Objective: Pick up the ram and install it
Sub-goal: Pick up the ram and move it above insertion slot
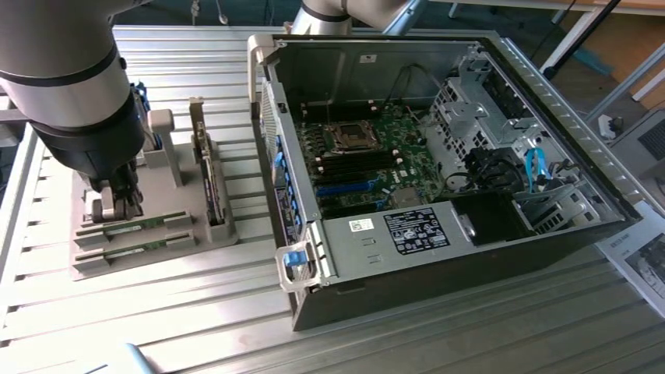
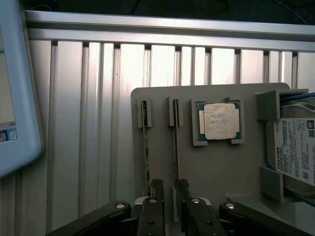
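Pick-up stage: the gripper [image 2: 170, 188], partly open and empty, is still above the ram [image 2: 175, 142] in the grey holder [image 2: 221, 167], nine o'clock from the computer case [image 1: 416, 284]. A grasp calls for closing squarely across its thin faces.

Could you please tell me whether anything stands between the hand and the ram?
Nothing visible does. The open hand is still above the ram sticks, which stand on edge in the grey holder.
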`<move>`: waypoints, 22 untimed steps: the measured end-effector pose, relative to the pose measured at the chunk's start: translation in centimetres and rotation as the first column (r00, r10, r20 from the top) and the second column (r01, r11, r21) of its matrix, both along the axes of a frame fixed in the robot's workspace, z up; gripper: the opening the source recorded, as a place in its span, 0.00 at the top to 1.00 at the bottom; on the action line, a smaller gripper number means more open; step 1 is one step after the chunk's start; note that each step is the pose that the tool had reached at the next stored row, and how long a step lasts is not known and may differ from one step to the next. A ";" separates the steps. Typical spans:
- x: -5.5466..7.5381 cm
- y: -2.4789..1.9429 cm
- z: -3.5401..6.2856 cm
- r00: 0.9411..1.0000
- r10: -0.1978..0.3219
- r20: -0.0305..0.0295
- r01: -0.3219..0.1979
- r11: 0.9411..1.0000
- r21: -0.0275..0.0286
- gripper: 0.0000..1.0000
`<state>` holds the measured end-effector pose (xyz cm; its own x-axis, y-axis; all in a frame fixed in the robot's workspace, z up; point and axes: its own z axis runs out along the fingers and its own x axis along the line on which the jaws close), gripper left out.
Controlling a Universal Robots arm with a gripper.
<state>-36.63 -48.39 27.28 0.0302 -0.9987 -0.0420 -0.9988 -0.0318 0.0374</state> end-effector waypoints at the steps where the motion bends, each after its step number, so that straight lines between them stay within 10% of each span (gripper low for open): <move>1: 0.0 -0.11 -0.02 1.000 0.000 0.000 0.000 1.000 0.000 0.75; 10: 0.0 -0.97 -0.06 1.000 0.000 0.000 0.000 1.000 -0.001 0.75; 22: 0.0 -1.79 -3.29 1.000 0.000 0.000 0.000 1.000 0.000 0.75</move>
